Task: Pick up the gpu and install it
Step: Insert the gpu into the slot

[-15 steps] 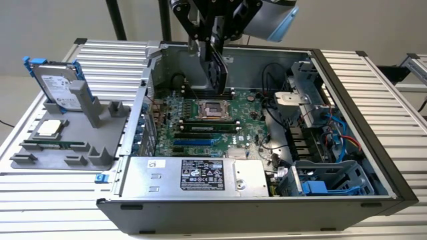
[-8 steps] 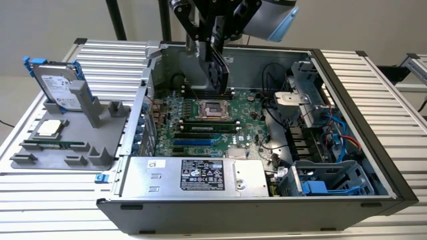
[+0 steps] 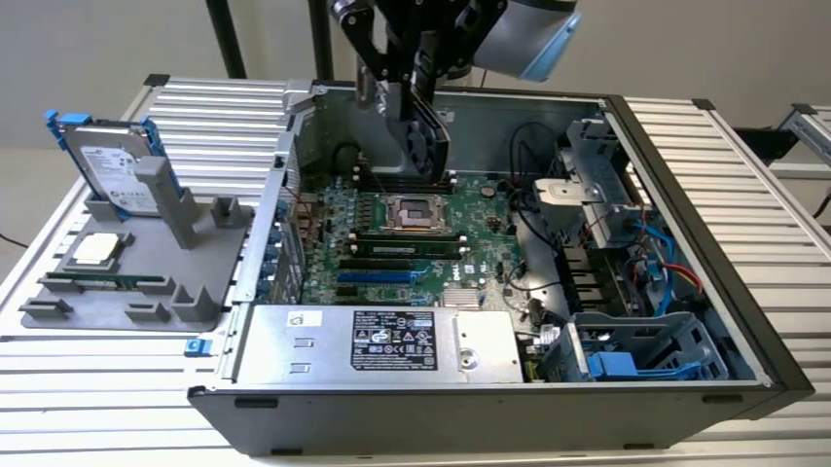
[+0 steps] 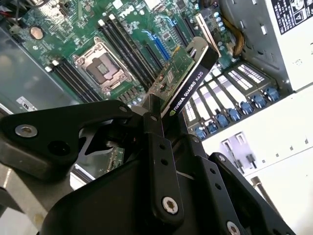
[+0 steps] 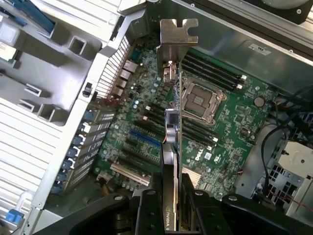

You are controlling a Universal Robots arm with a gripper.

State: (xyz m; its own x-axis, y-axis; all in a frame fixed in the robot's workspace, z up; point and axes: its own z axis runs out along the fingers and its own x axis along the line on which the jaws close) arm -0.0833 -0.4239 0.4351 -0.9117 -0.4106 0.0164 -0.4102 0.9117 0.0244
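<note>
Pinching the gpu [image 3: 426, 141], my hand [image 3: 415, 97] holds it hanging above the motherboard [image 3: 389, 243] inside the open computer case [image 3: 675, 195]. I judge the install step is under way, with the card unseated; its edge must meet the blue expansion slot [image 3: 377, 276].

I saw an open computer case [image 3: 493, 418] lying on its side on the slatted surface [image 3: 91, 379]. Inside lay a green motherboard [image 3: 487, 258], with a processor socket [image 3: 413, 211] at its middle and a blue slot [image 3: 377, 276] nearer to me. A silver power supply [image 3: 377, 341] ran along the case's near wall, and a grey drive cage [image 3: 636, 345] sat on its right in the exterior view. On that view's left, beside the case, a grey fixture [image 3: 143, 316] carried an upright hard drive [image 3: 111, 165] with blue rails, a flat processor chip [image 3: 97, 249] and a narrow memory stick [image 3: 111, 282].
</note>
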